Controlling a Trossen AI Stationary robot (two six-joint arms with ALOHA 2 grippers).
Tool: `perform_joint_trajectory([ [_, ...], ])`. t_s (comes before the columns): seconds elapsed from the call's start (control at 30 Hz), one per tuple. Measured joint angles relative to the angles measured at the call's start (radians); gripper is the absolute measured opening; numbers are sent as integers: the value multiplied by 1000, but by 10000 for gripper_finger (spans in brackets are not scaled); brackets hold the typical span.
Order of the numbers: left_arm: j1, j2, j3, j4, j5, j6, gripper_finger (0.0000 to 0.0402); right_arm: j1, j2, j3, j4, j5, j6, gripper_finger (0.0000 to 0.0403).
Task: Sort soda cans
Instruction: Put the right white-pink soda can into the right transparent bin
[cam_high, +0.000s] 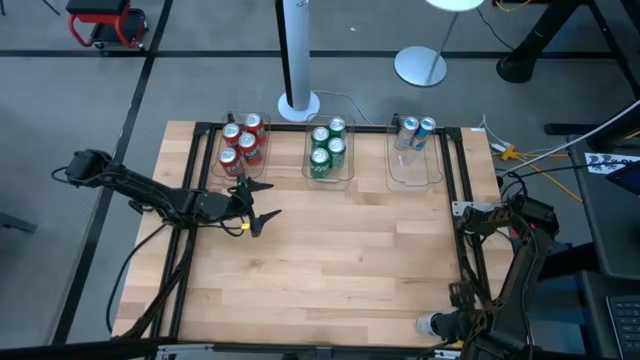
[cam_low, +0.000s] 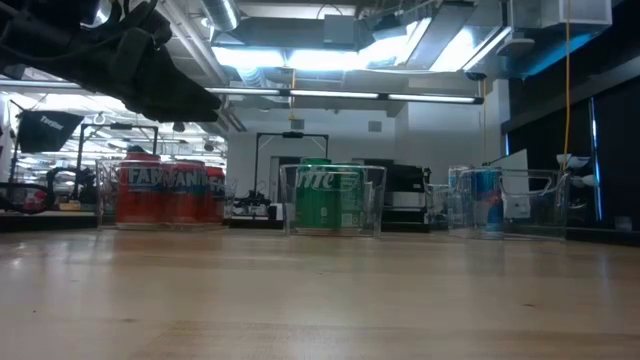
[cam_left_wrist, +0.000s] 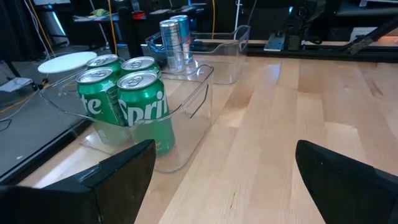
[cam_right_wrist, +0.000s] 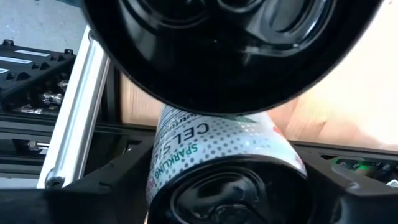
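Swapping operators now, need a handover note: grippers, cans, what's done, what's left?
Left gripper: open, empty, over the table just in front of the red bin.
Right gripper: at the table's near right corner, shut on a white Celsius can held upright.
Red cans: four in the left bin.
Green cans: four in the middle bin.
Blue/silver cans: two in the right bin.
Done: red and green sorted.
Left: bin the held can, likely in the right bin. One other loose can visible, at the right gripper.
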Motion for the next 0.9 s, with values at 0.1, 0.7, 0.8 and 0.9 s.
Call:
perform_joint_trajectory([
  [0.1,0,0,0,0,0,0,375,0,-1,0,-3,-1,0,262],
  [0.7,0,0,0,0,0,0,375,-1,-112,0,-205,-26,0,249],
  [0.8,0,0,0,0,0,0,375,-12,-150,0,-200,8,0,249],
  [0.9,0,0,0,0,0,0,375,-17,-194,0,-202,107,7,249],
])
